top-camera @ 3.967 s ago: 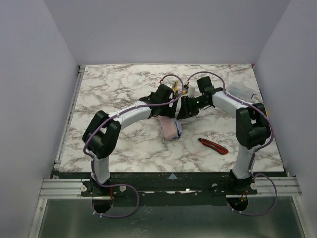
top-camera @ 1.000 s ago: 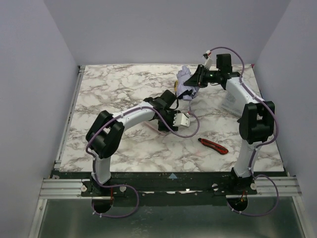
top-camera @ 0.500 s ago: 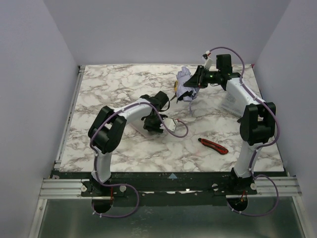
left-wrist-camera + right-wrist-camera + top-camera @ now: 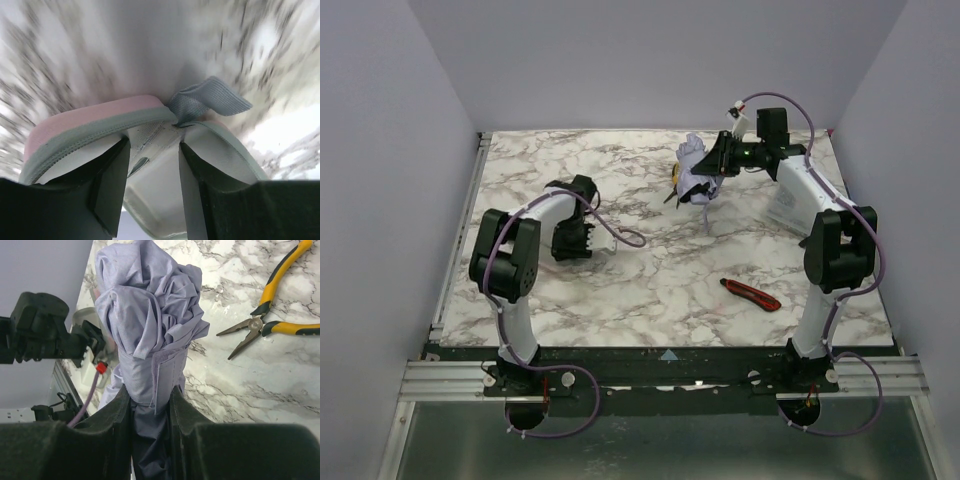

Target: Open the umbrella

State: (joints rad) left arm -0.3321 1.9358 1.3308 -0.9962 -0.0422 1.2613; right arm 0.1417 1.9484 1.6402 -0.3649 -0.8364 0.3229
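Currently: the opening proper has not begun. The umbrella (image 4: pixel 695 170) is folded, its lavender fabric bunched and a band of the same cloth wrapped round it. It is held up off the surface (image 4: pixel 570 170) at about 1 o'clock from the surface's middle.

Right tool (image 4: pixel 149 405): closed on the folded canopy, one finger on each side of the fabric. The bundle points away from the wrist. The right arm reaches far out, forearm turned toward 9 o'clock.

Left tool (image 4: pixel 152 150): at about 9 o'clock on the surface, well apart from the umbrella, the arm folded close to its own side. Its fingers are clamped on a pale pink case (image 4: pixel 90 122) with a grey rim and a cloth tab. The case is sharp while the marble behind it is smeared.

Judgement: the left tool must set the case aside before it can help. It then needs to cross toward 1 o'clock and take the handle end, which I cannot make out clearly. Pulling against the right tool's grip should free the band and draw out the shaft.

Nearby: yellow pliers (image 4: pixel 272 315) lie just beside the umbrella. A red knife (image 4: pixel 751 294) lies at 5 o'clock.
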